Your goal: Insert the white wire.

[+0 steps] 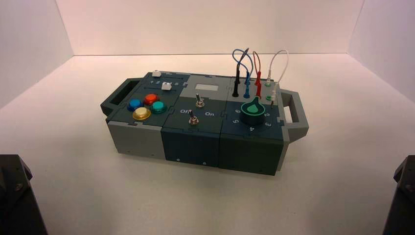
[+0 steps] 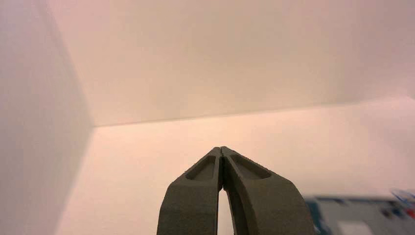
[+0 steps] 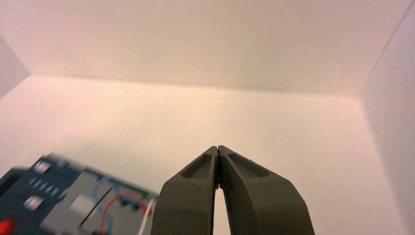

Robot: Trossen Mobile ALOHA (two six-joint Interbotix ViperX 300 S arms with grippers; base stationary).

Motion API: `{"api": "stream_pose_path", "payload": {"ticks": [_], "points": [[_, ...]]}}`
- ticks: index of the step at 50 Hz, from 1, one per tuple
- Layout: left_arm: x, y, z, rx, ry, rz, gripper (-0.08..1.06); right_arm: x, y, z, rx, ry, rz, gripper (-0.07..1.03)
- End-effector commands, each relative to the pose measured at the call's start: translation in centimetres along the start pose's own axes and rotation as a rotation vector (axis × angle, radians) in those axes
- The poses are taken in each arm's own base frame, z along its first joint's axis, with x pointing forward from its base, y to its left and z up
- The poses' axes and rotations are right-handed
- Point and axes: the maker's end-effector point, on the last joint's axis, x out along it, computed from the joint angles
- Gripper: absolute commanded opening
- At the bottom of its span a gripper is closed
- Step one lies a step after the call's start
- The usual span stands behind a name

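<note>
Left arm: I have its dark metal gripper (image 2: 220, 148) moving at the near left, well apart from the box, fingertips pressed together.
Right arm: my other dark metal gripper (image 3: 218, 148) is at the near right, also apart from the box, tips together, pointing toward the back wall (image 3: 205, 44).
White wire: the thin, flexible white lead (image 1: 287, 61) arches above the grey-and-dark plastic box (image 1: 195, 147) at its far right corner, beside the red lead (image 1: 254, 55).

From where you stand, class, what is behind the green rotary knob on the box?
Behind the green rotary knob stands the lower red plug. Whatever panel surface the knob's body covers cannot be seen.
</note>
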Motion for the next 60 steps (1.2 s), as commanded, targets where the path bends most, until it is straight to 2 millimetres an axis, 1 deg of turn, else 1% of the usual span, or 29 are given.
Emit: {"api": "stream_pose_path", "payload": {"ticks": [1, 5, 9, 18, 25, 27, 29, 30, 32, 33, 35, 37, 42, 48, 60], "points": [[0.2, -2.7, 0.7, 0.031, 0.036, -0.100, -0.03, 0.1, 0.7, 0.4, 0.046, 0.056, 0.024, -0.03], [0.6, -4.6, -0.3, 0.055, 0.102, -0.168, -0.03, 0.1, 1.0, -0.9, 0.086, 0.139, 0.037, -0.03], [0.9, -6.0, -1.3, 0.080, 0.155, -0.214, -0.03, 0.1, 1.3, -1.9, 0.110, 0.210, 0.048, -0.03], [1.7, -8.5, -3.3, 0.122, 0.249, -0.290, -0.03, -0.3, 2.0, -4.1, 0.127, 0.354, 0.074, -0.03], [2.4, -10.3, -5.0, 0.163, 0.324, -0.339, -0.03, -0.8, 3.5, -6.4, 0.119, 0.489, 0.122, -0.01], [2.5, -10.8, -5.3, 0.172, 0.338, -0.350, -0.03, -1.0, 4.0, -7.0, 0.112, 0.528, 0.140, 0.03], [2.6, -11.2, -5.6, 0.181, 0.350, -0.361, -0.03, -1.1, 4.5, -7.7, 0.113, 0.569, 0.156, 0.14], [2.7, -11.3, -5.7, 0.182, 0.355, -0.363, -0.03, -1.1, 4.7, -7.9, 0.113, 0.579, 0.160, 0.18], [2.8, -11.6, -5.9, 0.183, 0.363, -0.371, -0.03, -1.1, 5.1, -8.5, 0.121, 0.615, 0.174, 0.35], [2.8, -11.7, -6.0, 0.183, 0.366, -0.372, -0.03, -1.1, 5.2, -8.7, 0.125, 0.625, 0.176, 0.39], [2.9, -11.9, -6.2, 0.179, 0.379, -0.376, -0.03, -1.1, 5.6, -9.2, 0.139, 0.658, 0.190, 0.54], [3.0, -12.1, -6.5, 0.179, 0.389, -0.381, -0.03, -1.1, 5.9, -9.6, 0.147, 0.678, 0.201, 0.58], [3.1, -12.8, -7.0, 0.195, 0.410, -0.399, -0.03, -1.0, 6.9, -10.4, 0.164, 0.719, 0.231, 0.58], [3.3, -13.2, -7.3, 0.204, 0.423, -0.406, -0.03, -0.8, 7.8, -10.7, 0.168, 0.742, 0.255, 0.58], [3.7, -13.3, -7.4, 0.206, 0.434, -0.405, -0.03, 0.0, 8.7, -11.9, 0.164, 0.776, 0.266, 0.58]]}}
